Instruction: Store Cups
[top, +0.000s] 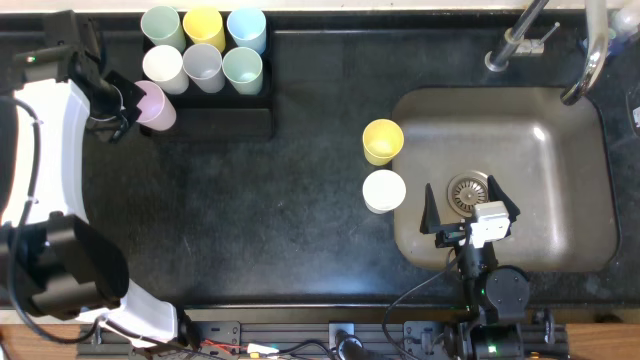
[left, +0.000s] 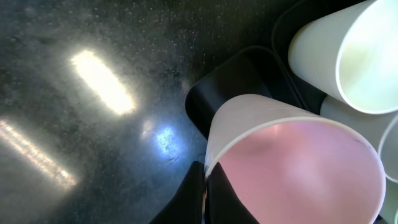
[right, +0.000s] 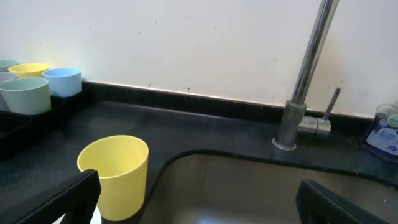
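My left gripper (top: 126, 104) is shut on the rim of a pink cup (top: 154, 105), which is tilted over the front left corner of the black tray (top: 230, 122). In the left wrist view the fingers (left: 200, 196) pinch the pink cup's (left: 292, 168) wall just above the tray's empty slot (left: 236, 81). Several cups stand upright in the tray: green (top: 160, 25), yellow (top: 203, 25), blue (top: 246, 28), white (top: 163, 67). A yellow cup (top: 382, 141) and a white cup (top: 384, 190) sit on the counter left of the sink. My right gripper (top: 470, 205) is open, low over the sink, with the yellow cup (right: 118, 174) ahead of it.
The steel sink (top: 560, 130) takes up the right side, with a drain (top: 467, 190) and a faucet (right: 311, 81) behind it. A soap bottle (right: 384, 134) stands at the far right. Dark counter (top: 280, 220) lies open between tray and sink.
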